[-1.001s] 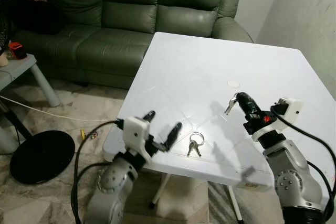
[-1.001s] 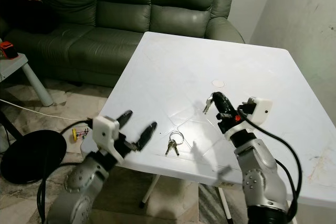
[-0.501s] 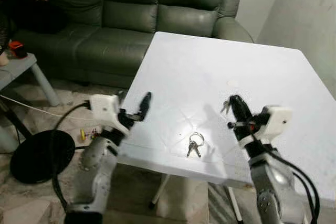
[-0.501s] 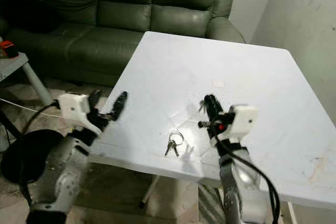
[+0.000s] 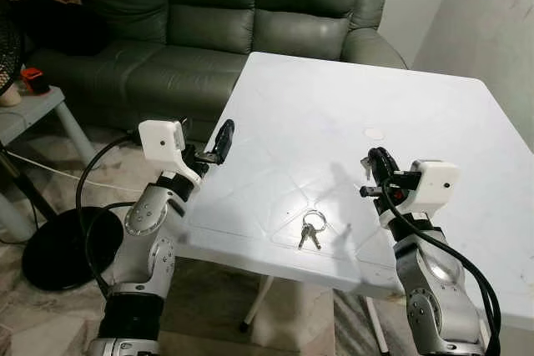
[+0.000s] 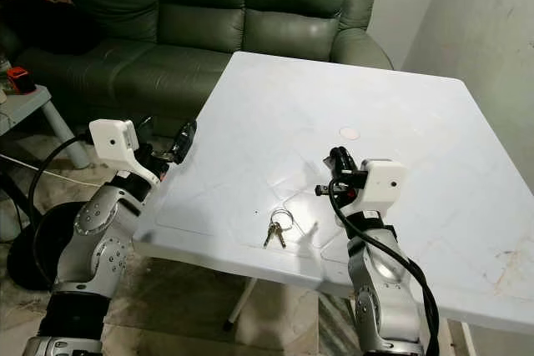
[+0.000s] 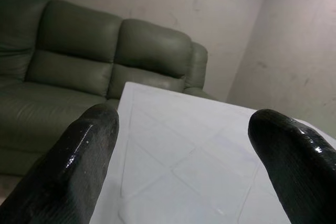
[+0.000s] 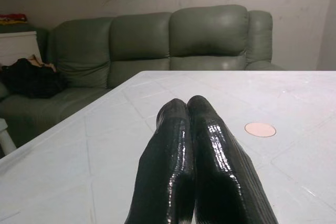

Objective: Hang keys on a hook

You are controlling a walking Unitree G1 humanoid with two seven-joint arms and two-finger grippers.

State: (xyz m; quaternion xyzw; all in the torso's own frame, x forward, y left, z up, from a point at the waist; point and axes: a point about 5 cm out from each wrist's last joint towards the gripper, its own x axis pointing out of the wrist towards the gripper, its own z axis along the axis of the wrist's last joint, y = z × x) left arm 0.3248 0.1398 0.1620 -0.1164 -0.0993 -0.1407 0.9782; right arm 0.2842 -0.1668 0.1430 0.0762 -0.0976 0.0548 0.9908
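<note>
Keys [image 5: 309, 230] lie on your white table [image 5: 334, 122] near its front edge, between the grippers and touching neither. Your left gripper [image 7: 184, 145] hovers spread wide at the table's left edge; your right gripper [image 8: 189, 129] is pressed closed above the top, though the eye views hint at something small by its tip. Beyond stand a green sofa [image 5: 209, 22] and bare walls [image 5: 492, 31]; you have no readable writing.

Head eyes look down at the table [image 5: 350, 106] (wrist views skim it).

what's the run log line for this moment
keys: on table, ungrasped | left gripper: open, at table's left edge | right gripper: shut, right of keys
</note>
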